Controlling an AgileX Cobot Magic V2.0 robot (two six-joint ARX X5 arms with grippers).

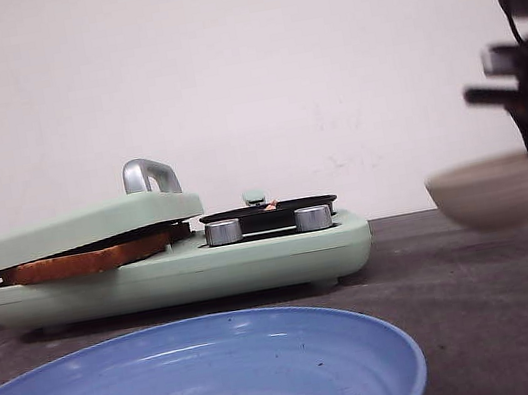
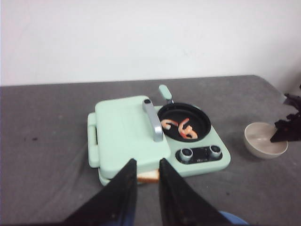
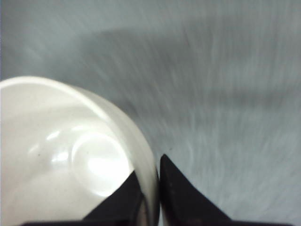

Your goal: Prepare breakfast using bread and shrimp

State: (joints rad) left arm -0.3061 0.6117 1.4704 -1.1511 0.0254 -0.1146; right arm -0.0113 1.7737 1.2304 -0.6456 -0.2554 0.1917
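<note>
Right gripper (image 3: 149, 197) clamped on the rim of a white bowl (image 3: 70, 155), one finger inside the wall and one outside, jaws nearly together with only the thin rim between them. Bowl blurred in the front view, at the right side of the scene, its foot seeming just above the dark grey bench (image 1: 479, 273); contact with the bench not clear. Nothing visible inside the bowl.

Left gripper (image 2: 147, 176) high over the near edge of the mint-green breakfast maker (image 2: 207, 165), holding nothing, jaws set a narrow gap apart.

On the left half of the breakfast maker, lid (image 2: 124, 129) down over the bread (image 1: 87, 260), a browned crust edge poking out under the lid on the near side. Silver handle (image 1: 149, 174) on top of the lid. On the right half, small black pan (image 2: 202, 123) holding the shrimp (image 2: 181, 128), curled pink-orange pieces. Two silver knobs (image 1: 222, 232) on the near face below the pan.

Blue plate (image 1: 195, 391) nearest the camera, in front of the breakfast maker.
</note>
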